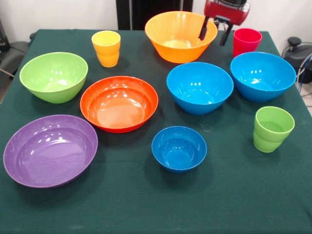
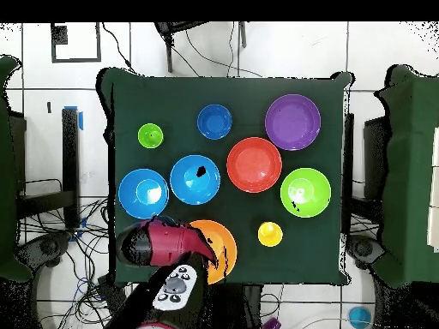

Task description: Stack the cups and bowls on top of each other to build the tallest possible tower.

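Note:
My gripper (image 1: 214,33) hangs open and empty at the table's far side. One finger is over the right rim of the large yellow-orange bowl (image 1: 178,36), the other between that bowl and the red-pink cup (image 1: 246,41). The yellow cup (image 1: 106,48), the light green cup (image 1: 272,128), the two big blue bowls (image 1: 200,87) (image 1: 263,75), the small blue bowl (image 1: 179,147), the orange-red bowl (image 1: 119,102), the lime green bowl (image 1: 53,75) and the purple bowl (image 1: 50,148) each stand apart, upright. No tower stands. In the overhead view the arm (image 2: 159,242) covers part of the yellow-orange bowl (image 2: 221,248) and hides the red-pink cup.
A dark green cloth covers the table (image 1: 146,209). Its near strip lies in front of the purple and small blue bowls. Cables and dark equipment (image 1: 297,53) lie beyond the right edge.

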You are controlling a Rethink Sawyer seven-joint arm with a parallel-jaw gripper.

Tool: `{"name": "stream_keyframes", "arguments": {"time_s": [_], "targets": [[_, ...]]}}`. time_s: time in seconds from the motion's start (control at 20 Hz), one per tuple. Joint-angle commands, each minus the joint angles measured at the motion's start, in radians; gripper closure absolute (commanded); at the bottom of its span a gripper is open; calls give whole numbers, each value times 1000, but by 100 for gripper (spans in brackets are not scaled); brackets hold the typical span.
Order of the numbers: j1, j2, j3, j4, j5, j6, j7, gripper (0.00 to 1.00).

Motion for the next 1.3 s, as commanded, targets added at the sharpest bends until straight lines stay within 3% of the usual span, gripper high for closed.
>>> {"name": "stream_keyframes", "arguments": {"time_s": [0.05, 0.3, 1.3], "targets": [[-56, -110, 62, 48, -40, 153, 44, 0], [-56, -130, 57, 65, -48, 162, 57, 0], [-47, -10, 71, 75, -46, -14, 119, 0]]}}
